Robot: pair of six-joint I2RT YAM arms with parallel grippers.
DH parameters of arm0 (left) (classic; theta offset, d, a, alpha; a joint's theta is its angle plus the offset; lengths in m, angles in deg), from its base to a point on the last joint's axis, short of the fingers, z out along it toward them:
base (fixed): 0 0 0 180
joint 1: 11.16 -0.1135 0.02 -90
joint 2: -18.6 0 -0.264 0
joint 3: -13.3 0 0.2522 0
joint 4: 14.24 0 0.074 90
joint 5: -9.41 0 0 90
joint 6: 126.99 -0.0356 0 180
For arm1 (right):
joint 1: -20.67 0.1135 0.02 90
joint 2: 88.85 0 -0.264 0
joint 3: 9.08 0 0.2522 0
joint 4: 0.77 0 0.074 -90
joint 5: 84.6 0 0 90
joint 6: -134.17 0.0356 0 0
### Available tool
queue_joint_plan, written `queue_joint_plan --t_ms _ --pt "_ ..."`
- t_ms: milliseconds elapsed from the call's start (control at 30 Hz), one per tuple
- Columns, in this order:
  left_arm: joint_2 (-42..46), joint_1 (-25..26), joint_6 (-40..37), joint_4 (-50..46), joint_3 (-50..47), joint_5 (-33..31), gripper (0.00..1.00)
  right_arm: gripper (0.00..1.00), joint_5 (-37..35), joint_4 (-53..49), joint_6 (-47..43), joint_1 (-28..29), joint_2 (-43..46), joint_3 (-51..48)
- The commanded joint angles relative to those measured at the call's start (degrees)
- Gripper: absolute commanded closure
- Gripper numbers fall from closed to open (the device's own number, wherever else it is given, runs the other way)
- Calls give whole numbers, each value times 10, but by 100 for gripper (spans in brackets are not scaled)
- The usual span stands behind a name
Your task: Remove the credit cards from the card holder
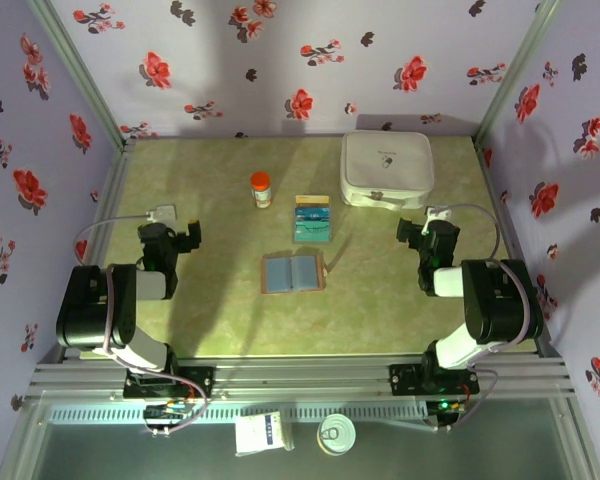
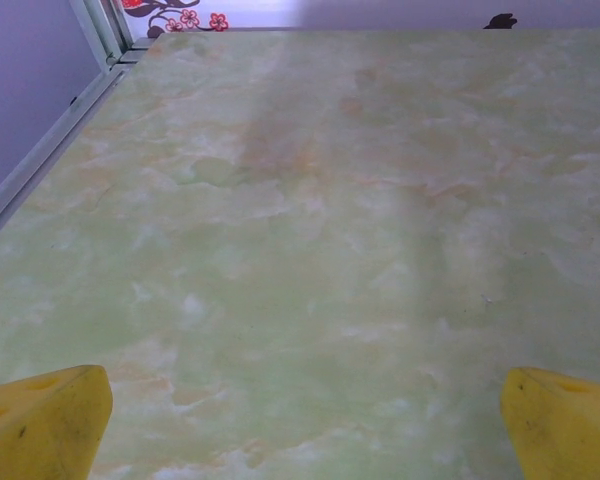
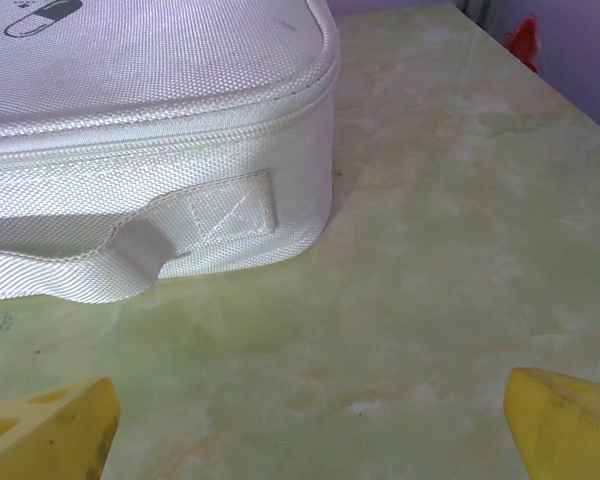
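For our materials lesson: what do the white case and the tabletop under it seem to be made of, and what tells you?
White case: matte woven fabric, probably synthetic; the coarse weave, stitched webbing handle and zip line show. Tabletop: smooth, faintly glossy, green-yellow marbled; perhaps printed laminate or vinyl rather than stone, but the look leaves it open.

Left arm (image 1: 105, 310), right arm (image 1: 490, 300): black housings, white lower links, grey cables (image 1: 110, 224) looping off wrists, yellow fingertips (image 2: 42, 425).

Table (image 1: 230, 320) — pale green marble pattern; walls (image 1: 280, 60) lilac, red flowers; case (image 1: 386, 168) white; wallet (image 1: 294, 272) grey-blue inside; cards (image 1: 313, 222) teal.
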Motion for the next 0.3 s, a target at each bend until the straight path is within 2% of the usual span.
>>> queue_joint_plan --t_ms 0,267 --pt "-1 -1 -12 17 6 8 0 1 -4 22 11 -4 0 3" --pt "-1 -1 -13 16 6 8 0 1 0 25 10 -4 1 0"
